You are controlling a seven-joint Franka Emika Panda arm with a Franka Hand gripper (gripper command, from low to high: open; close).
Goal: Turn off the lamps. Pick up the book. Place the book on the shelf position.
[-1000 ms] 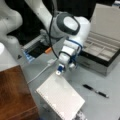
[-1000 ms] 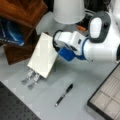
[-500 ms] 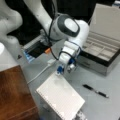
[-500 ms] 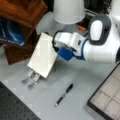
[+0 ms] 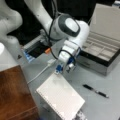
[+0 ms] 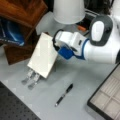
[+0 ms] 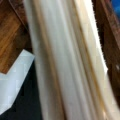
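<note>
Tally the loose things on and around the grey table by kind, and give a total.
Book, its top edge at the tool: 1
Pen: 1
Grey compartmented case: 1
Metal stand under the book: 1
White lampshade: 1
Brown wooden block: 1
Total: 6

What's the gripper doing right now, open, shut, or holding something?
Gripper: at the top edge of the book, which leans on the metal stand; the jaws are open, not closed on it.

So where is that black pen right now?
The black pen lies flat on the grey table at a front view's lower right, between the white book and the grey compartmented case, touching neither.
</note>
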